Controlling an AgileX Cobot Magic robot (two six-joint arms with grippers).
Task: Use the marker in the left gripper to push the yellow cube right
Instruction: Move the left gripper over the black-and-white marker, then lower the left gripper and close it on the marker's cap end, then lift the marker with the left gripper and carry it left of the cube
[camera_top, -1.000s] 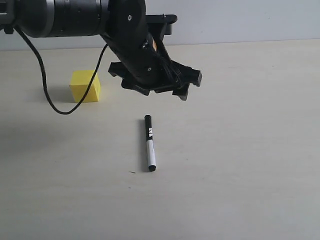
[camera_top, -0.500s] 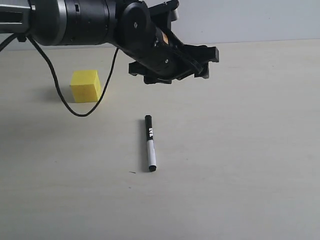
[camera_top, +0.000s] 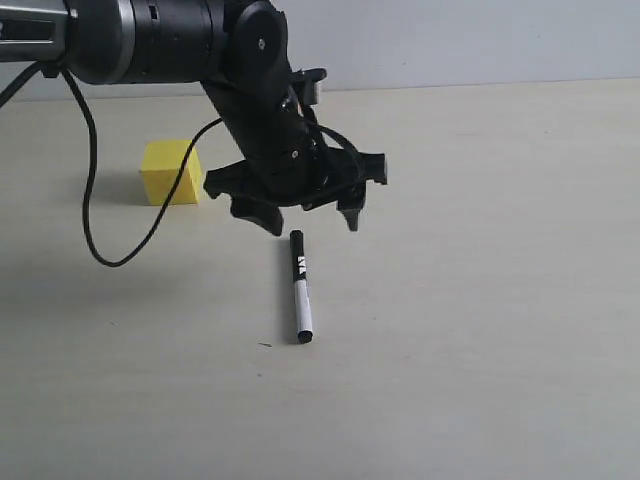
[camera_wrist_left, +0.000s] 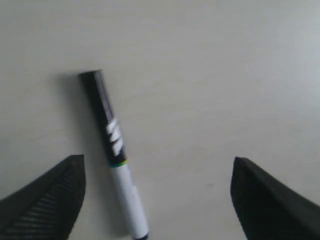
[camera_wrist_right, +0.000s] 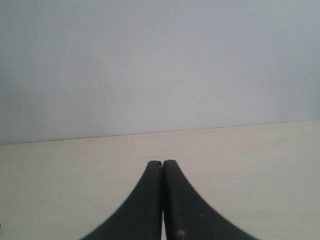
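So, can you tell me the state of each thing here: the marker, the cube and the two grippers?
marker: lying flat on the table, not gripped.
left gripper: open, empty, fingers spread above the marker's black end.
yellow cube: resting on the table, apart from the marker, not yet pushed.
right gripper: shut, nothing between its fingers.

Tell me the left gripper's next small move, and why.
Probably lower straight down, jaws kept open. The black two-fingered left gripper hangs open above the slim black-capped white marker, which lies flat on the table, ungrasped, between the fingers in the wrist view. The small yellow cube cannot be pushed yet.
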